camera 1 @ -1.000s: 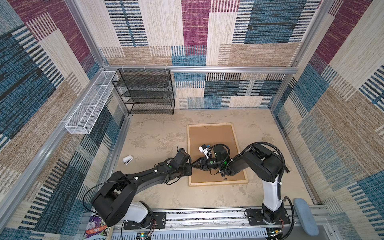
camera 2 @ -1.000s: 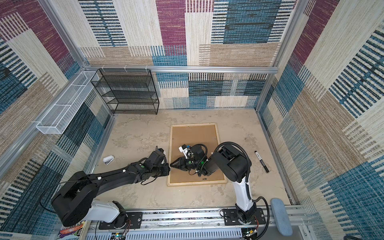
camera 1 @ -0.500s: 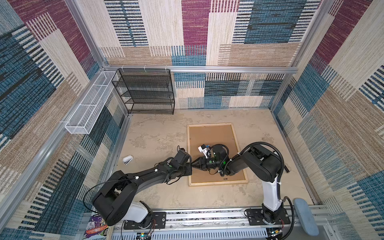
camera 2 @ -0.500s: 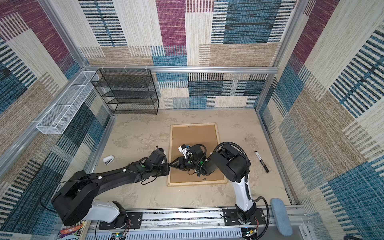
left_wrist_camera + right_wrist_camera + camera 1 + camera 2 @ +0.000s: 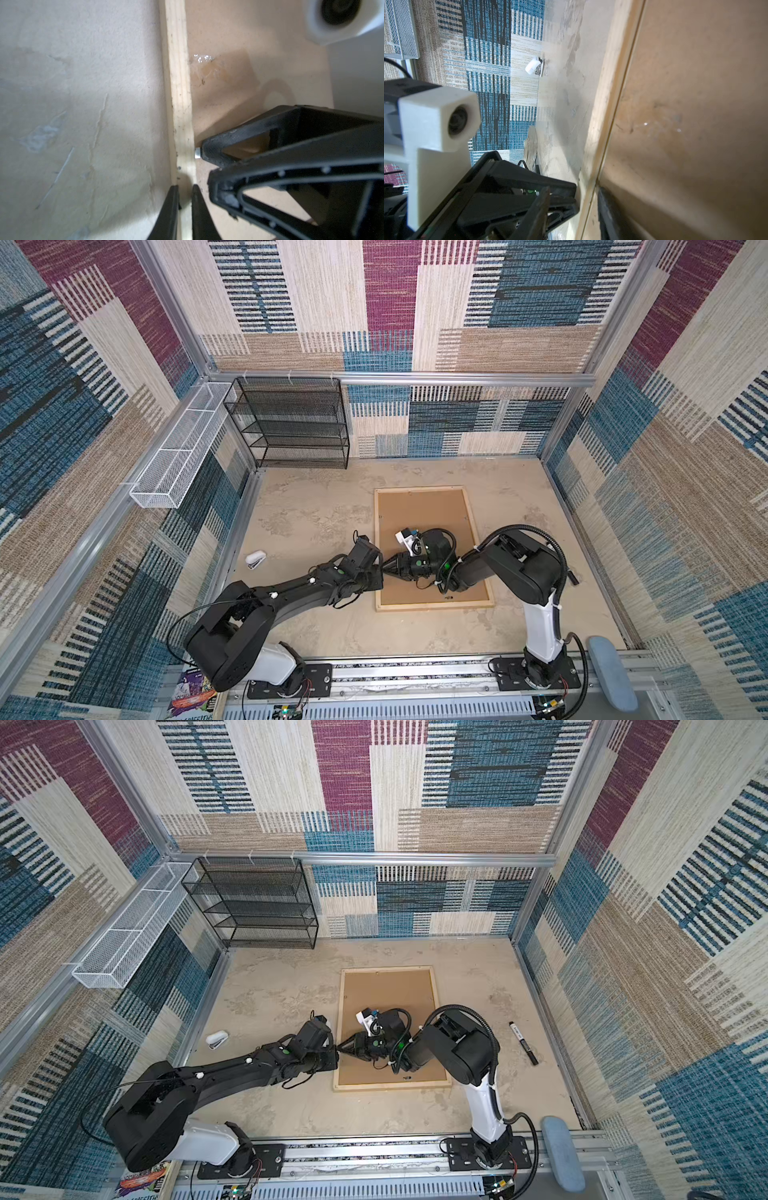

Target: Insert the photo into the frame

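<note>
The frame [image 5: 434, 606] [image 5: 390, 1086], of thin pale wood, lies flat on the table with a brown backing board [image 5: 424, 514] filling it. The photo is hidden. My left gripper [image 5: 380, 571] [image 5: 185, 187] is shut on the frame's left strip [image 5: 178, 93], one finger on each side of the wood. My right gripper [image 5: 389, 569] [image 5: 207, 165] [image 5: 574, 190] reaches in over the board with its jaws apart. Its tips sit at the inner edge of that same strip, just opposite the left gripper. One fingertip [image 5: 204, 150] touches a small metal tab [image 5: 197, 154].
A white stapler [image 5: 255, 560] [image 5: 534, 66] lies on the table left of the frame, and a black marker [image 5: 523, 1043] lies to its right. A black wire shelf [image 5: 291, 423] stands at the back wall. A white wire basket [image 5: 178, 448] hangs on the left wall.
</note>
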Tool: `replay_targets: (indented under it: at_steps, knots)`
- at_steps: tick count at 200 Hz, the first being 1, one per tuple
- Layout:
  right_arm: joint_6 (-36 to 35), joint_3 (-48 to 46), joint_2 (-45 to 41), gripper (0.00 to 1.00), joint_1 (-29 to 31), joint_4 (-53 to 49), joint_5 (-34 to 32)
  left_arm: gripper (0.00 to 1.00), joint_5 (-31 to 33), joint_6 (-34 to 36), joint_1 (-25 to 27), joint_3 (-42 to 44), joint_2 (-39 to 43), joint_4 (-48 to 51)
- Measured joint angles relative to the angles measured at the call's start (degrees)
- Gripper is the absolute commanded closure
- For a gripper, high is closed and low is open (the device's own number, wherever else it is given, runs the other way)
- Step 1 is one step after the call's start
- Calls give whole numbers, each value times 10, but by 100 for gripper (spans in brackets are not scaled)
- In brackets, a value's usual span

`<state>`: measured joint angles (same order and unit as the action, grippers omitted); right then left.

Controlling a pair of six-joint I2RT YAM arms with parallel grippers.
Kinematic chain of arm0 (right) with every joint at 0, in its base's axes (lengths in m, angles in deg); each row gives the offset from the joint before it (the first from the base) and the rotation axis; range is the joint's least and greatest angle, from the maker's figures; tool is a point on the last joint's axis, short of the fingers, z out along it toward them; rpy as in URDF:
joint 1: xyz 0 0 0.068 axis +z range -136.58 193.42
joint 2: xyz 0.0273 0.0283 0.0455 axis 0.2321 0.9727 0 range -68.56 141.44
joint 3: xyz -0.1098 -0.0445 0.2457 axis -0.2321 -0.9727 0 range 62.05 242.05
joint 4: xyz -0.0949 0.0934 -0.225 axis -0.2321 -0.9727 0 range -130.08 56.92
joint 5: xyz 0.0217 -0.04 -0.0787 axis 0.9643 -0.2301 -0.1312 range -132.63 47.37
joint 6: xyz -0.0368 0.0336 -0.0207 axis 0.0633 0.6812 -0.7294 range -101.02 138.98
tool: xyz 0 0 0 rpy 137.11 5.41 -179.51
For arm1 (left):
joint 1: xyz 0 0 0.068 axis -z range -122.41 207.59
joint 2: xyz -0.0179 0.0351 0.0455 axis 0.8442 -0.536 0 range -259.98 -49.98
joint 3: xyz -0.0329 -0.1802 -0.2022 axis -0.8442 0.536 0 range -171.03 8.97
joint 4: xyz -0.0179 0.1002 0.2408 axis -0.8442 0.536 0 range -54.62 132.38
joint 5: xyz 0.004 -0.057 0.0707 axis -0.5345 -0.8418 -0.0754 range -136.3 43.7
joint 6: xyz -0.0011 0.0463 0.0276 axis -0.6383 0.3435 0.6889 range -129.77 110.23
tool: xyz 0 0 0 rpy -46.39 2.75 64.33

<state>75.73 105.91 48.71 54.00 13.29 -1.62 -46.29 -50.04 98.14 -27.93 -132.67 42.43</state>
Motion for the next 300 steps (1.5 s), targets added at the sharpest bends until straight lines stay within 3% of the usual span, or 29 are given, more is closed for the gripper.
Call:
replay_targets:
  at_steps: [83, 129, 202, 261, 300]
  knots:
    - [14, -3, 5, 58, 0, 19, 3, 84, 0, 0, 0, 0, -2, -2]
    - [17, 11, 4, 57, 0, 8, 4, 77, 13, -1, 0, 11, 9, -17]
    - [-19, 24, -25, 47, -10, -62, 11, 76, 3, -1, 2, 14, 19, -8]
    - [-70, 51, -82, 30, -36, -164, -5, 75, -4, 0, 2, 0, -1, -12]
    - [-115, 71, -130, 29, -42, -217, -12, 75, -6, 0, 2, -2, -10, -11]
